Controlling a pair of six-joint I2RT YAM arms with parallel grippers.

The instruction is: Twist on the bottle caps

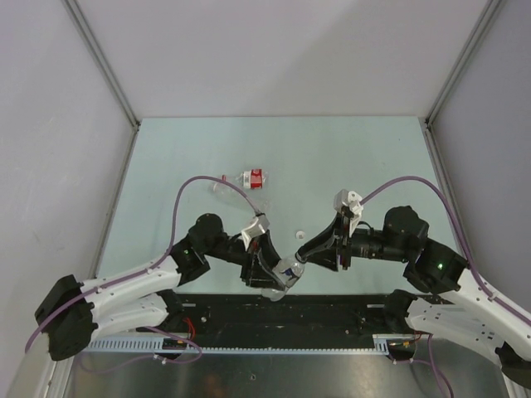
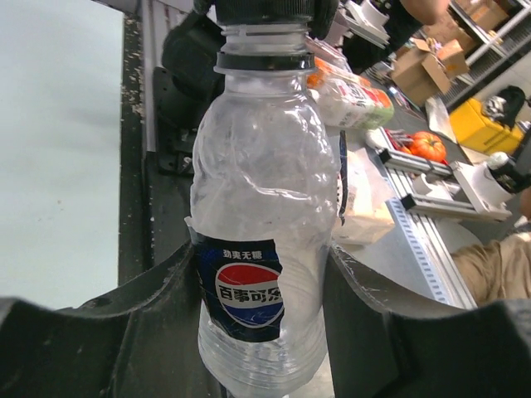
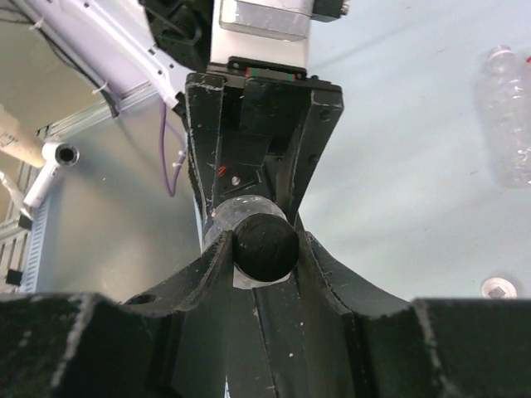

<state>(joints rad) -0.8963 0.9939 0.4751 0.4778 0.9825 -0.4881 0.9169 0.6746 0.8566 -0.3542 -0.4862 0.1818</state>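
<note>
Left gripper [image 2: 259, 278] half-closed on bottle [image 2: 265, 157], right gripper [image 3: 264, 259] on black cap [image 3: 264, 245].

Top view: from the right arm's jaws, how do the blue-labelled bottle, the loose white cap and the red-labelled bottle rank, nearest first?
1. Blue-labelled bottle: at the jaws, its black cap between them.
2. White cap: lying loose just beyond.
3. Red-labelled bottle: lying farther back, left.

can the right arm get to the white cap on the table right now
Probably not yet: the right hand is shut on the black cap at the neck of the bottle that the left hand grips. The white cap lies uncovered on the table nearby, so once freed the way looks open.
</note>
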